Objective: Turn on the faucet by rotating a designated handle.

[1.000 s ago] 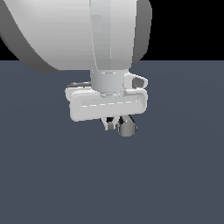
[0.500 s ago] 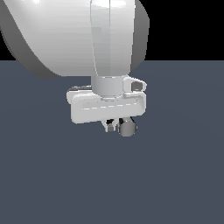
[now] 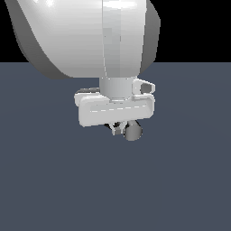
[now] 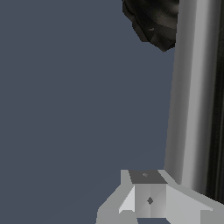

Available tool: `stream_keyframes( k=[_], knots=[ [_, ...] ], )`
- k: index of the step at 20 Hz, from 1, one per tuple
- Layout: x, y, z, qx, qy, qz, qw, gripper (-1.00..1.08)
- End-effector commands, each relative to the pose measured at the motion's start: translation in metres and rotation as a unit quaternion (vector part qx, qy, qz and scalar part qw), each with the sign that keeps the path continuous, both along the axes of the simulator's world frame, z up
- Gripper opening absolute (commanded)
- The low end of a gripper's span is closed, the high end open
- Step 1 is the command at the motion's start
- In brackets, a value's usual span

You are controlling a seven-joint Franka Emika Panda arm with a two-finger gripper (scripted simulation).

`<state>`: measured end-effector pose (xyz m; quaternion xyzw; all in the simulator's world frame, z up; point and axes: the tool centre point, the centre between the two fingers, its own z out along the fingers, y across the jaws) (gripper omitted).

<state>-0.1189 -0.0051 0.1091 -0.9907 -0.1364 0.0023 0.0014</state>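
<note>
Handle [image 4: 192, 92] at right in wrist view, exterior shows tip

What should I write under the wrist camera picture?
Hand's finger beside the faucet's shiny silver handle, black ribbed base behind.

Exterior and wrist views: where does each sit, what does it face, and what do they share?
Exterior view: off the arm, low, facing the big white arm and the gripper; the handle's round end peeks out below.
Wrist view: on the wrist, looking along one gripper finger at the silver handle and the faucet's black base.
Shared: handle, gripper, grey floor.
</note>
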Motion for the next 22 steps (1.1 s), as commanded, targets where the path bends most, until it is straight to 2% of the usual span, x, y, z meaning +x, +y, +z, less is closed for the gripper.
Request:
stream_keyframes(
  k=[1, 22],
  knots=[
    [0.006, -0.020, 0.000, -0.001, -0.002, -0.009, 1.0000, -1.00],
    [0.037, -0.111, 0.000, -0.001, -0.002, -0.009, 1.0000, -1.00]
  ],
)
